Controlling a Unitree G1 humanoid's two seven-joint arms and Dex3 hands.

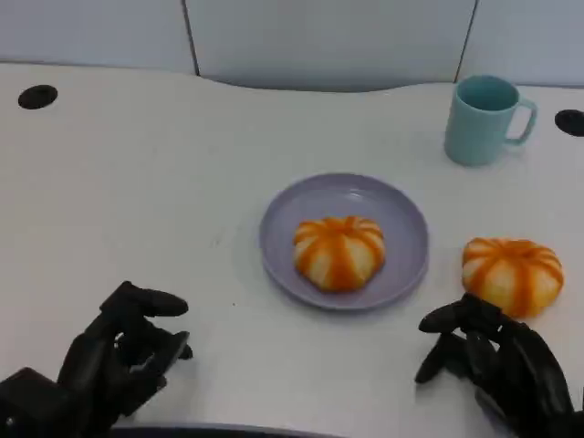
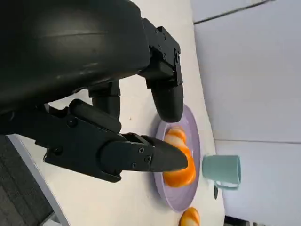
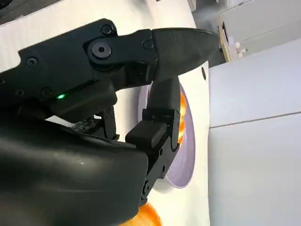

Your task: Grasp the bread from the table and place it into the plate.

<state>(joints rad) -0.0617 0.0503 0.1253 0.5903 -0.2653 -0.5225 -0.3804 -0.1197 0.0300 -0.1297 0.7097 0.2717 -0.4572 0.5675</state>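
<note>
Two round orange-and-white striped breads are in the head view. One bread (image 1: 338, 252) lies on the lavender plate (image 1: 283, 219) at the table's middle. The other bread (image 1: 511, 274) lies on the table to the right of the plate. My right hand (image 1: 497, 360) sits just in front of that bread with fingers apart, holding nothing. My left hand (image 1: 123, 356) is above the table at the near left, empty, fingers loosely bent. The left wrist view shows the left hand (image 2: 94, 94), the plate (image 2: 181, 197) and its bread (image 2: 178, 174). Past the right hand (image 3: 103, 117) in its wrist view lie the plate (image 3: 186, 155) and the table bread (image 3: 148, 216).
A teal mug (image 1: 484, 119) stands at the back right, also seen in the left wrist view as a mug (image 2: 223, 170). Black round holes mark the table at the far left (image 1: 37, 96) and far right (image 1: 570, 121). A white wall runs behind the table.
</note>
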